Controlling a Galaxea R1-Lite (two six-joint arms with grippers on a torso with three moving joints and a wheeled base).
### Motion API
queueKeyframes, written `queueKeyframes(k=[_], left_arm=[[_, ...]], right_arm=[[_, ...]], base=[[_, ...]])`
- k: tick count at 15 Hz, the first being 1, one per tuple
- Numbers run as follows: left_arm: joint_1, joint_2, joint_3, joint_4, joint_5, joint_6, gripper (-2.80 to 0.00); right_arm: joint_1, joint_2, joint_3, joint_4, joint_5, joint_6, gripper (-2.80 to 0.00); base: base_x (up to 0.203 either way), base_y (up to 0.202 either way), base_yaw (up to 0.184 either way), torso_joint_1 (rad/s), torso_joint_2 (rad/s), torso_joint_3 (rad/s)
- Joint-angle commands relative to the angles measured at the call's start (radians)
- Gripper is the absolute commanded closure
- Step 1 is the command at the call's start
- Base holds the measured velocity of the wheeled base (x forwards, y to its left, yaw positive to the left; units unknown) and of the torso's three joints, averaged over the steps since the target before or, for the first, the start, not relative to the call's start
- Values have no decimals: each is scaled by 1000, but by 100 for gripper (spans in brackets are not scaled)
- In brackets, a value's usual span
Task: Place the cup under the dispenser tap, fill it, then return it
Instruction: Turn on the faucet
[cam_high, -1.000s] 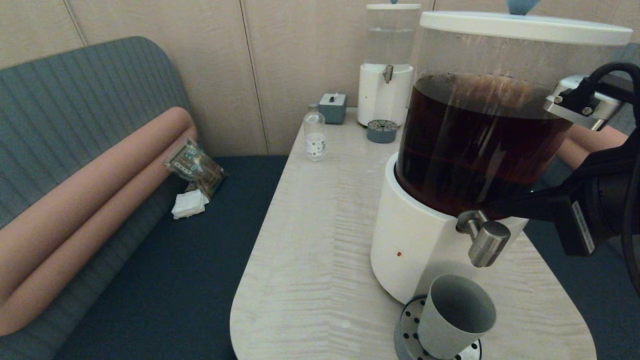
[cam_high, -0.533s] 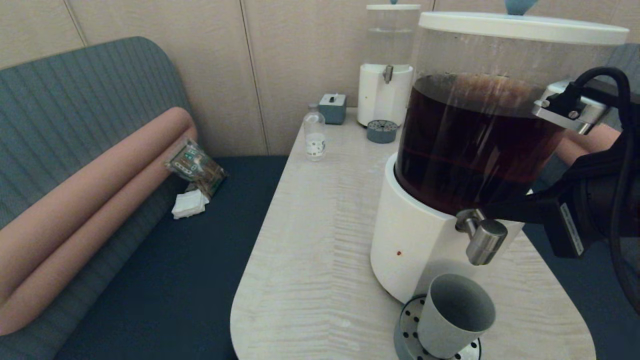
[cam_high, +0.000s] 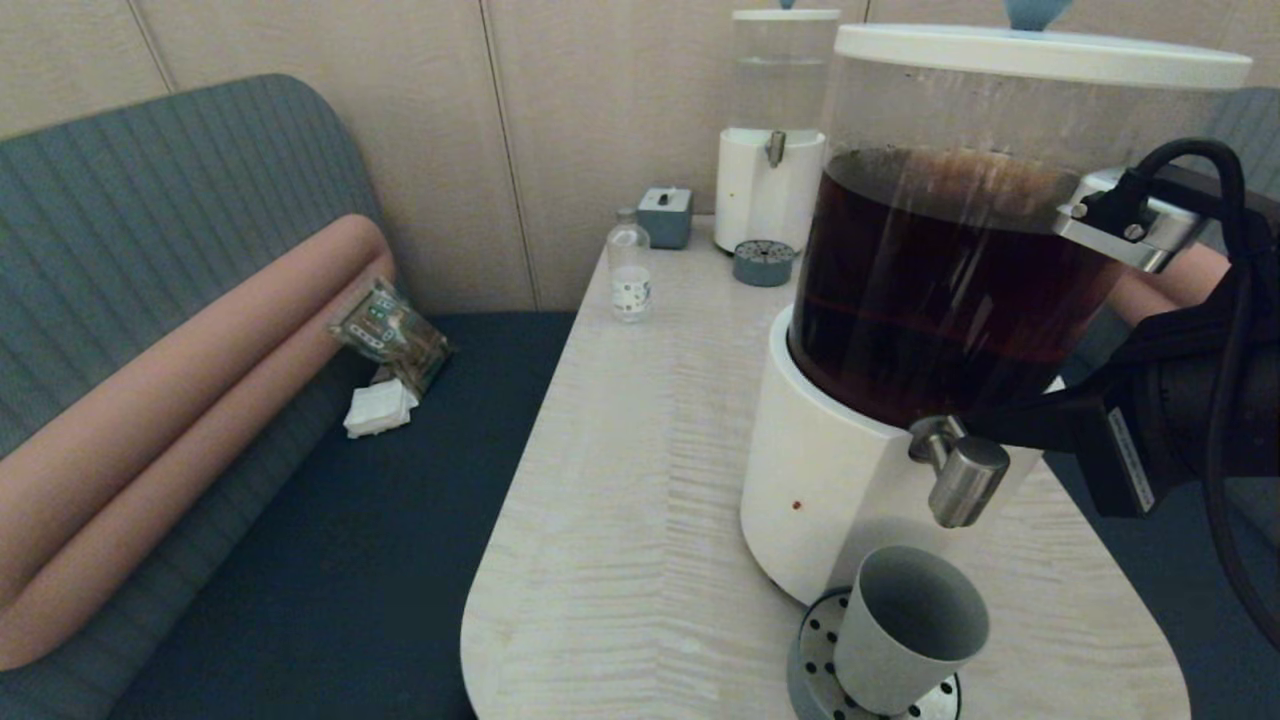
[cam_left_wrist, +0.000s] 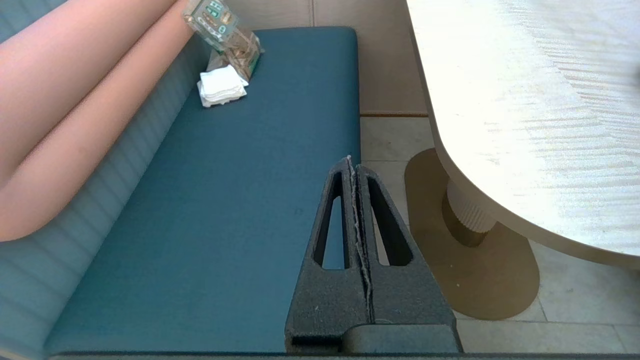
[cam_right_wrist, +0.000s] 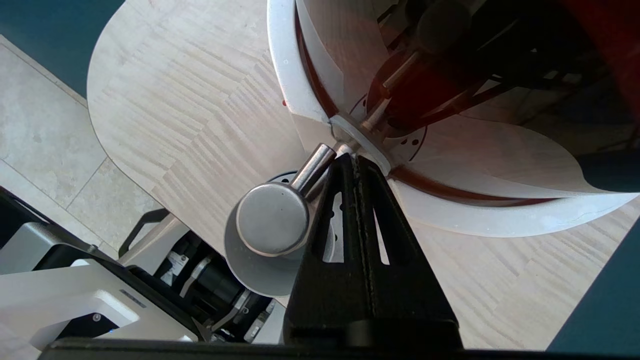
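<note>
We have the cup (cam_high: 912, 630) on the drip tray (cam_high: 812, 650) under the tap (cam_high: 965, 482), near the table (cam_high: 620, 480) edge. Right gripper (cam_right_wrist: 354, 162), fingers together, sits against the tap's stem. Only the left wrist view shows the left gripper (cam_left_wrist: 350, 162), closed over the bench (cam_left_wrist: 240, 200), beside the table.

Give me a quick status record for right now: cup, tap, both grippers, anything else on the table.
cup: grey, upright on the perforated drip tray, directly below the tap, no stream visible
tap: steel spigot on the big dispenser of dark liquid
right gripper: fingers shut, tips against the tap's stem beside the knob
left gripper: shut, parked over the blue bench, off the table
table: also holds a small clear bottle, a small grey box and a smaller dispenser at the far end
</note>
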Motion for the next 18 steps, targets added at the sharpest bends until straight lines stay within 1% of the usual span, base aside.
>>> queueKeyframes(k=[1,5,7,11,13,17,18], left_arm=[[0,2,0,0,0,0,0],[0,2,0,0,0,0,0],[0,2,1,0,0,0,0],[0,2,0,0,0,0,0],[0,2,0,0,0,0,0],[0,2,0,0,0,0,0],[0,2,0,0,0,0,0]], right_arm=[[1,1,2,1,7,1,0],[3,-2,7,0,38,2,0],[7,-5,13,-3,70,1,0],[9,-9,27,-54,87,-1,0],[9,-13,29,-57,109,-1,0],[10,-17,41,-59,115,1,0],[9,-17,42,-59,127,0,0]], base=[[0,0,0,0,0,0],[0,0,0,0,0,0],[0,0,0,0,0,0],[0,0,0,0,0,0],[0,0,0,0,0,0],[0,0,0,0,0,0],[0,0,0,0,0,0]])
